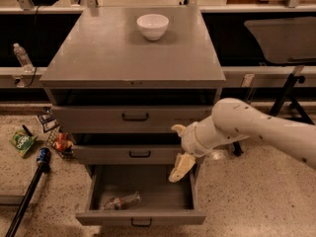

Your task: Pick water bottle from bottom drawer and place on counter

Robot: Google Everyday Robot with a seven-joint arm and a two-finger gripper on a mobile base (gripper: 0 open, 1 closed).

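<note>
The bottom drawer (140,216) stands pulled open below two shallower grey drawers. The water bottle (121,201) lies on its side on the drawer floor, towards the front left. My gripper (179,150) hangs at the right side of the cabinet, above the drawer's right rear corner, well to the right of and above the bottle. Its pale fingers stand spread apart, one (181,167) pointing down, and hold nothing. The counter (98,53) is the grey top of the cabinet.
A white bowl (152,26) sits at the back of the counter. Another clear bottle (21,57) stands on the ledge at left. Snack bags (21,142) and a can (43,155) lie on the floor at left. A black stand (291,90) is at right.
</note>
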